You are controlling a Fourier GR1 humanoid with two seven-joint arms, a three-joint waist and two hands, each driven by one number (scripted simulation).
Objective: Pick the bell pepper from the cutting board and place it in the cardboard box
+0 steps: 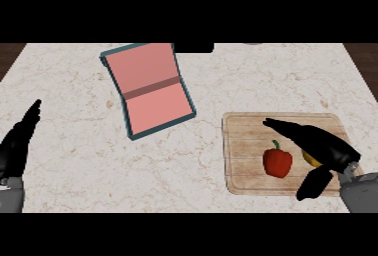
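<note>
A red bell pepper (pixel 277 162) with a green stem lies on the wooden cutting board (pixel 247 130) at the right of the counter. My right hand (pixel 325 147) is open over the board, just right of the pepper, its fingers stretched toward the board's far side and the thumb hanging below. It does not hold the pepper. A yellow object (pixel 308 159) shows partly under this hand. The box (pixel 151 87), pink inside with a teal rim, sits at the upper middle of the counter, well left of the board. My left hand (pixel 18 142) rests open at the left edge.
The marble counter (pixel 81 165) spreads wide between the box and the board. A dark object (pixel 193 47) stands at the counter's far edge behind the box.
</note>
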